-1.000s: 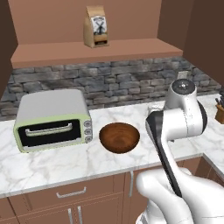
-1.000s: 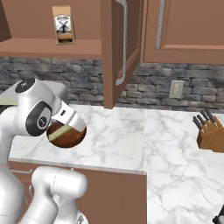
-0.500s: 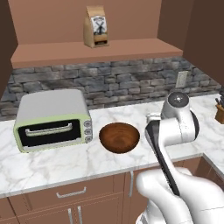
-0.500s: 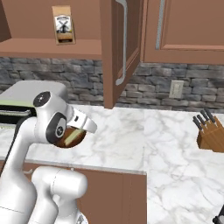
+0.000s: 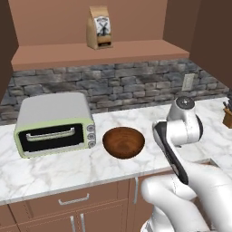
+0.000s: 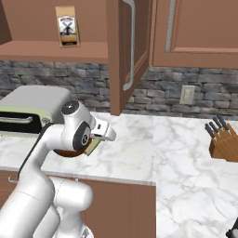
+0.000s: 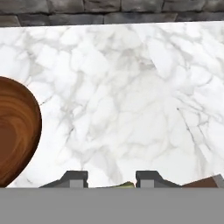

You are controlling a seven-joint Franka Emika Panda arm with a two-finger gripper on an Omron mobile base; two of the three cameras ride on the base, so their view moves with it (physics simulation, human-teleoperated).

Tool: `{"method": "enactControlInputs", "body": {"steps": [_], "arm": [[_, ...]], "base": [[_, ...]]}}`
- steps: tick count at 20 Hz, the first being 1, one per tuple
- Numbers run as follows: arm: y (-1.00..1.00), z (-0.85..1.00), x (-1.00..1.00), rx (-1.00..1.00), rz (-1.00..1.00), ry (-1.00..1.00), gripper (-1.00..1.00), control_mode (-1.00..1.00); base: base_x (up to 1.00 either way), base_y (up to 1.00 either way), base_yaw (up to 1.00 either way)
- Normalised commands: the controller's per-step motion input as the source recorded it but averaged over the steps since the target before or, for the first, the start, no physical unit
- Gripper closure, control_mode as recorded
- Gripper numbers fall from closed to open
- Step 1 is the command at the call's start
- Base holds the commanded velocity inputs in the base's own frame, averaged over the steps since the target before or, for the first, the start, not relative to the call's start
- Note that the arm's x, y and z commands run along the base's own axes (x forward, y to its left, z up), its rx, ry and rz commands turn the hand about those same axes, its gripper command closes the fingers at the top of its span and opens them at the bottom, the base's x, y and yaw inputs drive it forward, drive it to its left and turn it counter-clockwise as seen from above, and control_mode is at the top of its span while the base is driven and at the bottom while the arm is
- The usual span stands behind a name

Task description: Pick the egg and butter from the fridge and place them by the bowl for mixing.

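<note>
The hand (image 7: pixel 107 178) is clamped narrow on a yellowish block, apparently the butter (image 6: pixel 92 147), over the surface (image 7: pixel 131 96) near its front edge. The bowl (image 5: pixel 123 142) sits just to its left, nearer the front edge than the back wall. This looks like the placing step: next, lower the block beside the bowl and release.

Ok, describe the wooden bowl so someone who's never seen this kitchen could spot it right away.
Look along the white marble counter under the stone backsplash. Just right of the pale green toaster oven sits the bowl, round, shallow and dark reddish-brown. It is the one wooden dish there, unlike the boxy knife block at the far right.
</note>
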Motion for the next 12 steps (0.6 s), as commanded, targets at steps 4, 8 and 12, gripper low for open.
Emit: {"method": "enactControlInputs", "body": {"steps": [4,8,12], "arm": [[0.0,-0.42,0.46,0.0,0.1,0.16,1.0,-1.0],[-0.04,-0.35,0.52,0.0,0.07,0.06,1.0,-1.0],[0.0,-0.4,0.45,0.0,0.05,0.02,1.0,-1.0]], "base": [[0.0,0.0,0.0],[0.0,0.0,0.0],[0.0,0.0,0.0]]}}
